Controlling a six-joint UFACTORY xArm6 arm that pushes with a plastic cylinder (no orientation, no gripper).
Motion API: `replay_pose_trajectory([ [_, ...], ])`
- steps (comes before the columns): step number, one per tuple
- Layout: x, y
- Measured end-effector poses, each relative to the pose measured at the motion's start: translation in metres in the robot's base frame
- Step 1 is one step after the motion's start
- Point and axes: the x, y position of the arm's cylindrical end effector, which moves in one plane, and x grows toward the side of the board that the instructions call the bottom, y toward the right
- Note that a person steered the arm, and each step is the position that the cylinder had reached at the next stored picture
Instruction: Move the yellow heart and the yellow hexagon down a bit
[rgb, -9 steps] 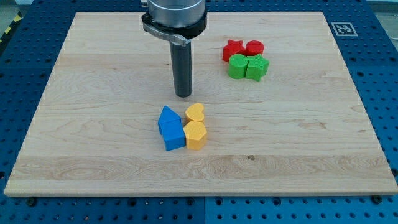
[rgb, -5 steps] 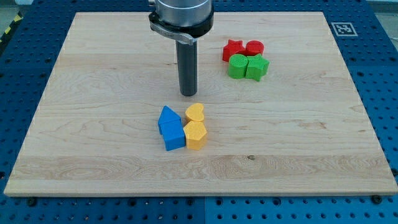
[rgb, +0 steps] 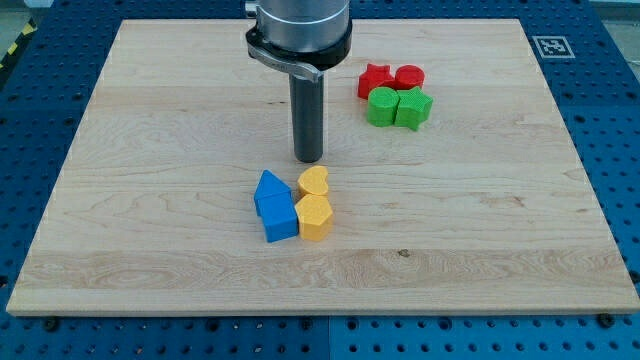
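The yellow heart (rgb: 314, 182) lies near the board's middle, with the yellow hexagon (rgb: 315, 216) touching it just below. My tip (rgb: 309, 158) stands just above the heart, a small gap away and slightly to its left. The rod rises straight up from the tip to the arm's round end at the view's top.
Two blue blocks (rgb: 274, 206) sit pressed against the left side of the yellow pair. A cluster of a red star (rgb: 375, 79), a red round block (rgb: 409, 77), a green round block (rgb: 382, 106) and a green star (rgb: 412, 108) lies at the upper right. The wooden board (rgb: 150, 150) ends in blue pegboard.
My tip has slid a little to the right and slightly down, closing in on the yellow heart. No block has moved.
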Motion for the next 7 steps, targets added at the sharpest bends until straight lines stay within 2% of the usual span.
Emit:
replay_pose_trajectory([
  [5,0.048,0.042],
  [6,0.074,0.060],
  [7,0.074,0.067],
])
